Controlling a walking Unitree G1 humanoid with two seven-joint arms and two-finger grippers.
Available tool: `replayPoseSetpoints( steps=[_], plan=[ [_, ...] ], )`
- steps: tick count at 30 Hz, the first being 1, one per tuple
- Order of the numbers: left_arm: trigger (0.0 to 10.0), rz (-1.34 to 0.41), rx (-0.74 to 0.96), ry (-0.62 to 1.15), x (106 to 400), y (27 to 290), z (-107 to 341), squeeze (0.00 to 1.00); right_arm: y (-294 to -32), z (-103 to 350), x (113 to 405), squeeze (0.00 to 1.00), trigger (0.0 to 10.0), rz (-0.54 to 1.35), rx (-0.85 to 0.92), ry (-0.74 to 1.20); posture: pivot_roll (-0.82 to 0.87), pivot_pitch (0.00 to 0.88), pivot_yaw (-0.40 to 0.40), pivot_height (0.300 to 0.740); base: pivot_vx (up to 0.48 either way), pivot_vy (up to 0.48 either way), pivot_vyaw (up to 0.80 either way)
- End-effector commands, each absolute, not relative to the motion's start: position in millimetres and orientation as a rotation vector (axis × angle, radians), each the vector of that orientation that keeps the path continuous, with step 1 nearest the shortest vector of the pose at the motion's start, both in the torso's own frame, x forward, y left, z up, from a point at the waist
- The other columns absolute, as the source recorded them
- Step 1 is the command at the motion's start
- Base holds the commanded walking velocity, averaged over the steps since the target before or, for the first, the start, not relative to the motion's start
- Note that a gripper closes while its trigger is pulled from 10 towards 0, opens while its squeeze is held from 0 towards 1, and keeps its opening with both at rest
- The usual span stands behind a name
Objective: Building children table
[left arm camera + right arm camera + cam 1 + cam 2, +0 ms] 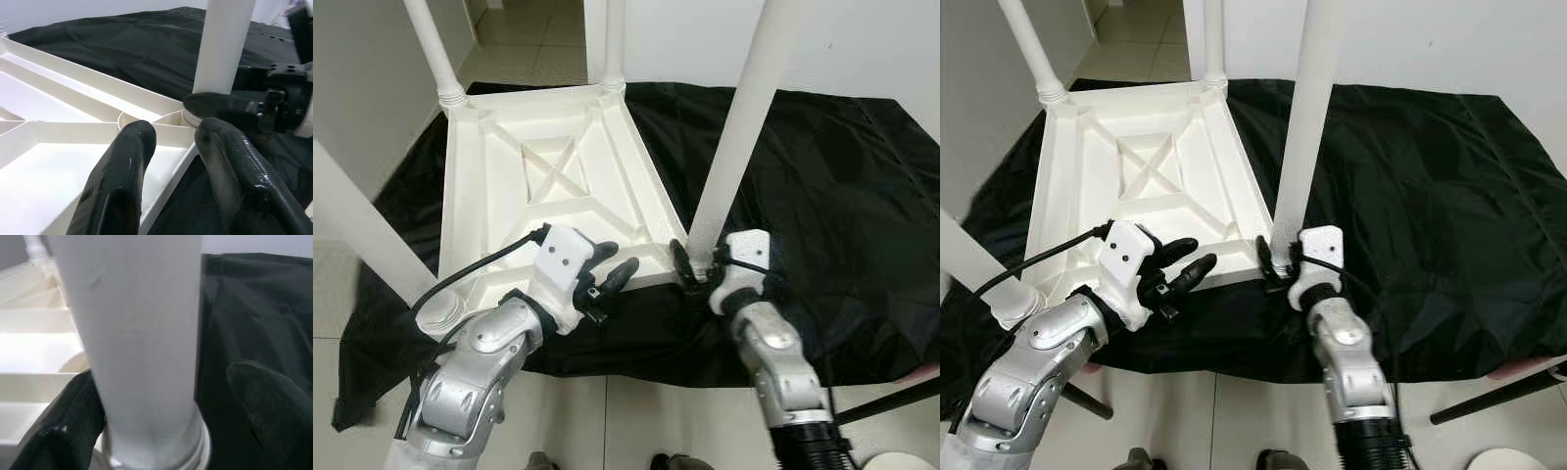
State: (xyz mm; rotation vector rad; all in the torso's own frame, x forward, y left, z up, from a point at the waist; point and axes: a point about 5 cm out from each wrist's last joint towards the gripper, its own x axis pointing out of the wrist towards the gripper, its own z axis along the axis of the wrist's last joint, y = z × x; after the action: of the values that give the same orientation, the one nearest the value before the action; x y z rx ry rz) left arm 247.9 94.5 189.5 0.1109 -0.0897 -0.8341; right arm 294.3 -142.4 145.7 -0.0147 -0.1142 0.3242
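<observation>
A white plastic children's table top [548,186] lies upside down on a black crinkled cloth [842,196] spread over a table that stands on the pale tiled floor [524,44], its ribbed underside (with a cross brace in the middle) facing up. White round legs stand up from its corners. The right gripper [695,266] sits at the base of the near right white round leg [739,127], one black finger on each side of it; the right wrist view shows one finger pressed to the leg and the other standing a little off it, so I cannot tell whether it truly grips. The left gripper [607,266] hovers over the table top's near edge, just beside that corner, its two fingers [122,181] parted and holding nothing.
</observation>
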Motion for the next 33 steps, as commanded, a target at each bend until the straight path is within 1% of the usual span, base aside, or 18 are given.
replayPoseSetpoints(
  steps=[1, 2, 4, 7, 8, 10, 16, 17, 18, 19, 30, 31, 33],
  plan=[
    [10.0, -0.829, 0.12, -0.094, 250, 95, 190, 0.0, -150, 143, 297, 0.0, 10.0, 0.407, -0.022, -0.113, -0.03, 0.097, 0.01, 0.74, 0.0, 0.0, 0.0],
    [10.0, -0.829, 0.12, -0.094, 250, 95, 190, 0.0, -150, 143, 297, 0.0, 10.0, 0.407, -0.022, -0.113, -0.03, 0.097, 0.01, 0.74, 0.0, 0.0, 0.0],
    [10.0, -0.828, 0.121, -0.096, 251, 95, 190, 0.0, -152, 145, 301, 0.0, 10.0, 0.482, -0.033, -0.116, -0.03, 0.095, 0.009, 0.74, 0.0, 0.0, 0.0],
    [10.0, -0.828, 0.122, -0.098, 251, 95, 190, 0.0, -153, 146, 303, 0.0, 10.0, 0.512, -0.036, -0.122, -0.03, 0.095, 0.009, 0.74, 0.0, 0.0, 0.0],
    [10.0, -0.83, 0.119, -0.099, 251, 95, 190, 0.0, -153, 148, 306, 0.0, 10.0, 0.546, -0.066, -0.137, -0.04, 0.095, 0.014, 0.74, 0.0, 0.0, 0.0],
    [10.0, -0.834, 0.119, -0.104, 253, 94, 191, 0.0, -149, 151, 316, 0.0, 10.0, 0.628, -0.12, -0.15, -0.04, 0.086, 0.024, 0.74, 0.0, 0.0, 0.0],
    [10.0, -0.835, 0.123, -0.109, 256, 93, 192, 0.0, -141, 153, 328, 0.0, 10.0, 0.729, -0.17, -0.135, -0.03, 0.082, 0.025, 0.74, 0.0, 0.0, 0.0],
    [10.0, -0.835, 0.123, -0.109, 256, 93, 192, 0.0, -140, 151, 330, 0.0, 4.2, 0.743, -0.177, -0.124, -0.03, 0.081, 0.021, 0.74, 0.0, 0.0, 0.0],
    [10.0, -0.836, 0.124, -0.11, 256, 93, 192, 0.0, -140, 150, 332, 0.0, 0.7, 0.756, -0.19, -0.119, -0.03, 0.081, 0.021, 0.74, 0.0, 0.0, 0.0],
    [10.0, -0.836, 0.125, -0.111, 255, 93, 192, 0.0, -140, 148, 333, 0.0, 0.0, 0.768, -0.192, -0.108, -0.03, 0.081, 0.02, 0.74, 0.0, 0.0, 0.0],
    [10.0, -0.819, 0.124, -0.113, 254, 95, 193, 0.0, -145, 137, 334, 0.0, 0.0, 0.821, -0.206, -0.075, -0.01, 0.081, 0.011, 0.74, 0.0, 0.0, 0.0],
    [10.0, -0.817, 0.125, -0.113, 254, 96, 193, 0.0, -145, 136, 335, 0.0, 10.0, 0.809, -0.195, -0.072, -0.01, 0.083, 0.011, 0.74, 0.0, 0.0, 0.0],
    [10.0, -0.815, 0.125, -0.113, 253, 96, 193, 0.0, -145, 137, 335, 0.0, 10.0, 0.79, -0.16, -0.08, -0.01, 0.083, 0.011, 0.74, 0.0, 0.0, 0.0]
  ],
)
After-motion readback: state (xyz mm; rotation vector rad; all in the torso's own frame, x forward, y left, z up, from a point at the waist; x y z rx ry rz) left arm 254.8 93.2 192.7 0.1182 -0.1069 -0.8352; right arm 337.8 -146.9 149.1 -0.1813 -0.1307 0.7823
